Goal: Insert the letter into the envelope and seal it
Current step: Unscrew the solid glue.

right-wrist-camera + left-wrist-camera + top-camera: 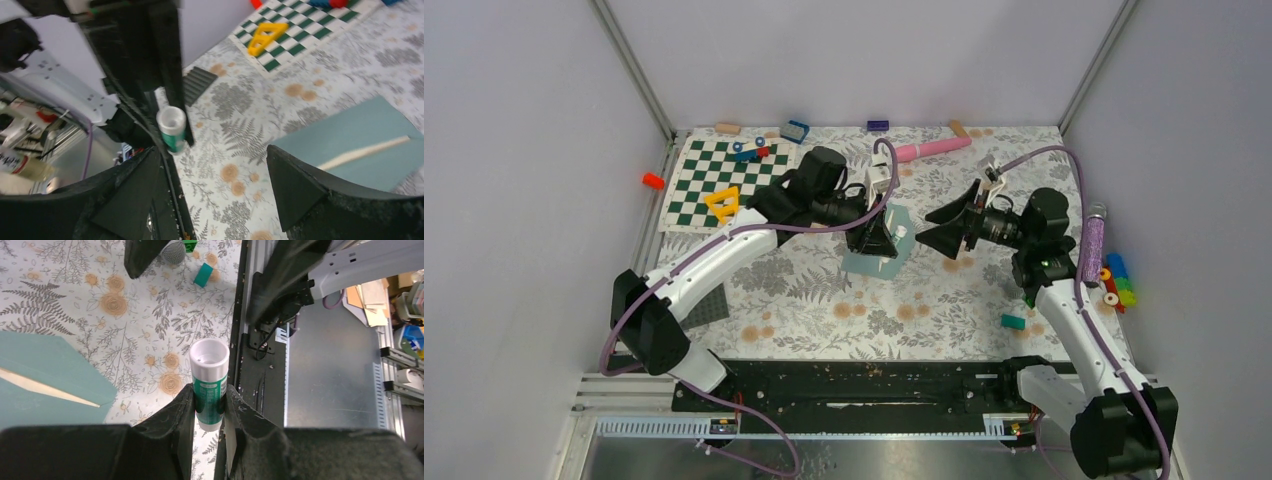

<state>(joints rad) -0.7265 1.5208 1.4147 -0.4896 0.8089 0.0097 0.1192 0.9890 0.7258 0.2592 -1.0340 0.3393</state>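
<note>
Envelope [879, 265] lies at frame centre. We see the left gripper [209, 392] clenching a glue stick [209, 360]; the right gripper [215, 165] stands released.

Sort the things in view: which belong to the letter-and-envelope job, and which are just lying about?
Job in hand:
envelope
letter (only a cream strip shows)
glue stick, held in the left pincer
right pincer, open

Lying about:
chequered board
yellow triangle
pink tube
teal block
studded plate
</note>
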